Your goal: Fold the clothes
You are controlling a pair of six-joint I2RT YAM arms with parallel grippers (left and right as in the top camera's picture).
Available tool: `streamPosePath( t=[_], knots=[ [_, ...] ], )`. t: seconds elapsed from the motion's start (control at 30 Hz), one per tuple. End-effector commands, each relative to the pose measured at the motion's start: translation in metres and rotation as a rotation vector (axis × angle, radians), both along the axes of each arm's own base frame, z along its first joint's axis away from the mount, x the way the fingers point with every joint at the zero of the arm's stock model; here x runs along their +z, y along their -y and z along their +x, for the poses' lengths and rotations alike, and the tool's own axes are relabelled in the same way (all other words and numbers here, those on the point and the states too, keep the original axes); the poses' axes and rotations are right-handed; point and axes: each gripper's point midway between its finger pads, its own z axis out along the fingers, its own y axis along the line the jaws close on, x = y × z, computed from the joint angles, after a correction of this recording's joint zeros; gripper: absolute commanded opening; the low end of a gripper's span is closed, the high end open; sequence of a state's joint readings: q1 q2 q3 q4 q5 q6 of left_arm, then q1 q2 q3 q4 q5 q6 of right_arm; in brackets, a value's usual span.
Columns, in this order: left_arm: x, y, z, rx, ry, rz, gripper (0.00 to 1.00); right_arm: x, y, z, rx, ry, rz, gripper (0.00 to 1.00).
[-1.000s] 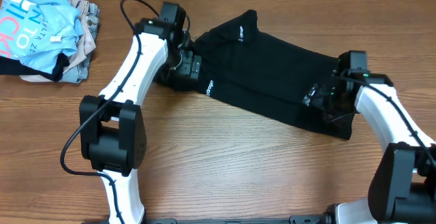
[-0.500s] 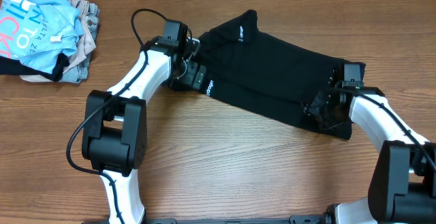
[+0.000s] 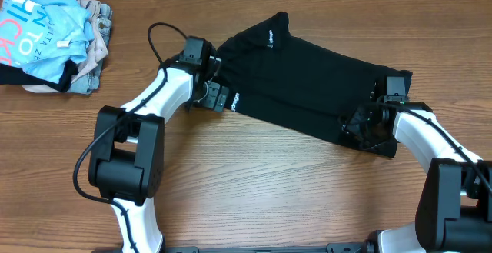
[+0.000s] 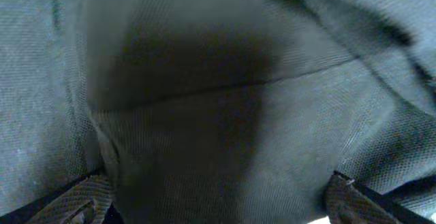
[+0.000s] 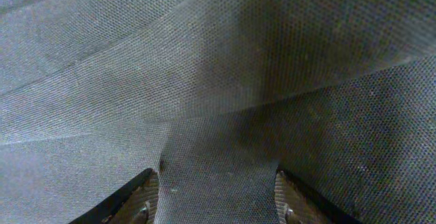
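The black T-shirt (image 3: 307, 80) lies folded into a long band, slanting from the back middle of the table to the right. Small white marks show on it. My left gripper (image 3: 216, 96) is at its left end. In the left wrist view its fingers (image 4: 214, 203) stand wide apart, pressed down on the dark fabric (image 4: 225, 81). My right gripper (image 3: 360, 122) is at the shirt's lower right end. In the right wrist view its fingers (image 5: 216, 197) stand apart on the fabric, with a raised fold beyond them.
A pile of other garments, a light blue printed shirt (image 3: 46, 30) on top of beige ones (image 3: 92, 53), lies at the back left corner. The wooden table (image 3: 269, 184) runs to a back wall just behind the T-shirt.
My left gripper has moved toward the front and slightly right, down to the shirt's lower left edge. My right gripper has lowered onto the shirt's right end and then stayed put.
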State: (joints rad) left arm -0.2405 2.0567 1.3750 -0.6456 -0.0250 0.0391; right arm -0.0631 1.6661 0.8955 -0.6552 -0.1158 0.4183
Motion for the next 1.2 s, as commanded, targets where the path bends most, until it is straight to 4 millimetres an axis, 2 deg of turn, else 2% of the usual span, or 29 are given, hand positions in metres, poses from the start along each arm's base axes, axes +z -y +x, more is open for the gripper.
streamPosePath(
  t=[0.0, 0.17, 0.33, 0.4, 0.53, 0.63, 0.73, 0.87, 0.93, 1.0, 1.1, 1.17],
  knots=[
    [-0.044, -0.064, -0.062, 0.169, -0.225, 0.210, 1.00, 0.007, -0.002, 0.002, -0.001, 0.024, 0.009, 0.58],
    [-0.038, -0.090, -0.108, 0.247, -0.420, 0.248, 1.00, 0.009, -0.007, -0.002, 0.009, 0.006, 0.040, 0.59],
    [-0.026, -0.099, -0.145, 0.282, -0.574, 0.287, 1.00, 0.021, -0.011, -0.006, 0.015, -0.037, 0.063, 0.59],
    [-0.023, -0.100, -0.150, 0.281, -0.598, 0.296, 1.00, 0.029, -0.011, -0.003, 0.031, -0.032, 0.060, 0.59],
    [-0.010, -0.100, -0.148, 0.281, -0.617, 0.299, 1.00, 0.054, -0.012, 0.007, 0.069, -0.003, 0.058, 0.60],
    [0.010, -0.098, -0.135, 0.302, -0.595, 0.302, 1.00, 0.080, -0.011, 0.014, 0.069, 0.014, 0.056, 0.62],
    [0.046, -0.090, -0.106, 0.306, -0.487, 0.271, 1.00, 0.113, -0.011, 0.021, 0.069, 0.029, 0.054, 0.63],
    [0.093, -0.074, -0.079, 0.266, -0.327, 0.214, 1.00, 0.140, -0.009, 0.030, 0.091, 0.068, 0.040, 0.67],
    [0.115, -0.054, -0.067, 0.178, -0.244, 0.137, 1.00, 0.144, -0.007, 0.034, 0.090, 0.085, 0.028, 0.69],
    [0.126, -0.022, -0.049, 0.020, -0.160, 0.001, 1.00, 0.144, -0.006, 0.036, 0.087, 0.092, 0.021, 0.69],
    [0.129, 0.019, -0.018, -0.163, -0.028, -0.142, 1.00, 0.145, -0.005, 0.041, 0.086, 0.111, 0.015, 0.70],
    [0.121, 0.032, 0.002, -0.190, 0.033, -0.146, 1.00, 0.146, -0.005, 0.045, 0.086, 0.129, 0.013, 0.70]
  ],
)
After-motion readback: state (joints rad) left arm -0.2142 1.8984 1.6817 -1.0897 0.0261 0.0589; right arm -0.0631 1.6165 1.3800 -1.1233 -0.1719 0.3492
